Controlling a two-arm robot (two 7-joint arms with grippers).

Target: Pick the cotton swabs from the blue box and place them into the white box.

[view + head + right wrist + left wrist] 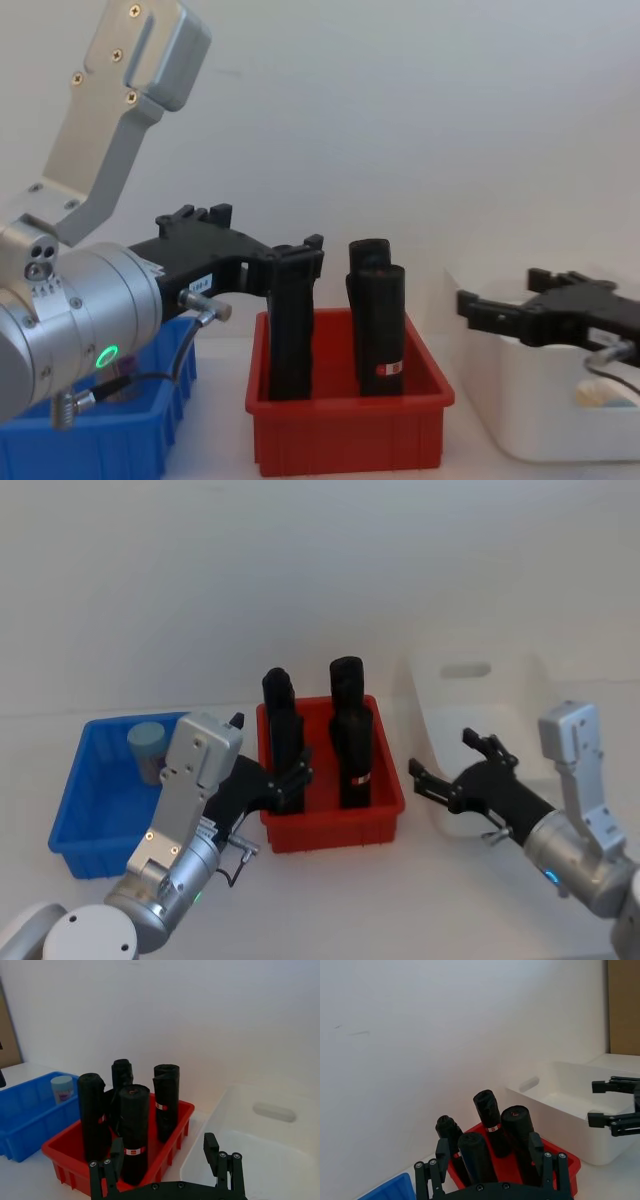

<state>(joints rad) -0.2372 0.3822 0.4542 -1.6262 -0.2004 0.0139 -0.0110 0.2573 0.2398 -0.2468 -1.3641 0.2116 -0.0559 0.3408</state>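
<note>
One tub of cotton swabs (148, 748) with a pale blue lid stands at the back of the blue box (75, 780) on the left; the right wrist view shows the same tub (62, 1088) in the blue box (25, 1115). My left gripper (272, 765) hovers open and empty between the blue box and the red bin, at the bin's front left corner. Over the near left edge of the white box (440, 705), my right gripper (442, 756) is open and holds nothing. From the chest, a pale object (600, 392) lies inside the white box (540, 420), partly hidden.
A red bin (335, 825) with several tall black rolled packs (352, 745) stands between the blue and white boxes. A bare white wall lies close behind all three. Open tabletop runs along the front of the boxes.
</note>
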